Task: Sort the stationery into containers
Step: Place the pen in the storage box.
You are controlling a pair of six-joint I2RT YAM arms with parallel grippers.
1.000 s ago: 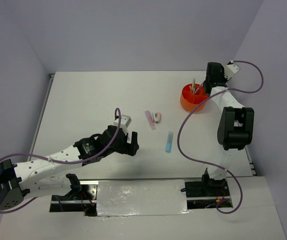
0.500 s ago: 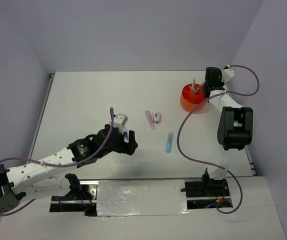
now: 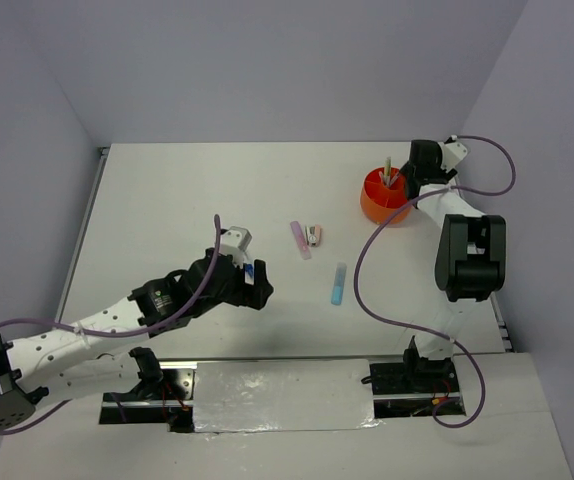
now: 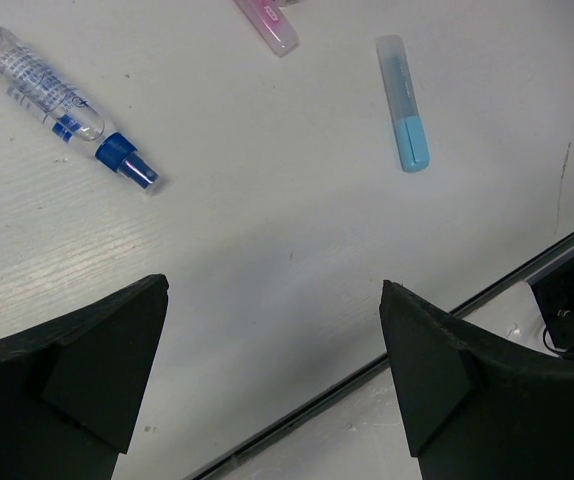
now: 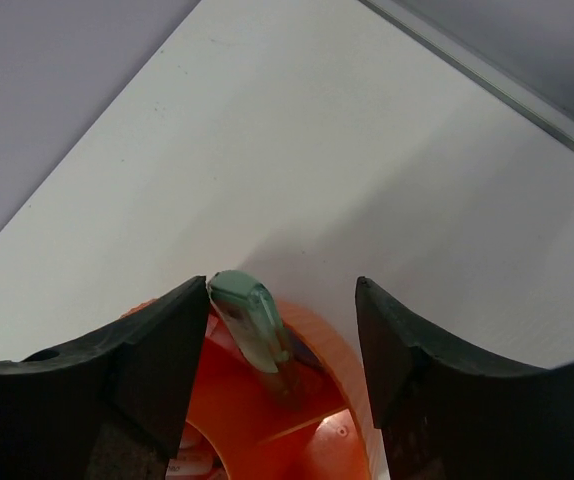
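Loose stationery first: clear tube [image 4: 62, 108] with a blue cap, flat on the surface [image 3: 167, 200] left of centre and toward the near edge, cap end pointing at the near edge. Further right, blue marker [image 4: 404, 103], also flat, well apart from the tube and roughly midway between the near edge and the centre. Beyond both, near the middle, pink pen [image 3: 300, 239] with a small pink-and-white item [image 3: 314, 235] just beside it, too small to name more closely. Toward the far right corner, orange organiser pot [image 3: 384, 200], already holding a green pen [image 5: 257, 335] leaning tilted against the inner wall, so propped by the rim instead of lying down. Left end effector [image 4: 272, 350] well above the surface just short of the clear tube, jaws spread wide with nothing between them; judged a line-up for picking the tube, though not yet centred on it. Right end effector [image 5: 282, 300] directly above the pot, jaws parted on either side of the green pen without clamping it, empty; position judged fit for dropping items into a compartment. Sorting judged partly done, with four pieces left out on the surface.
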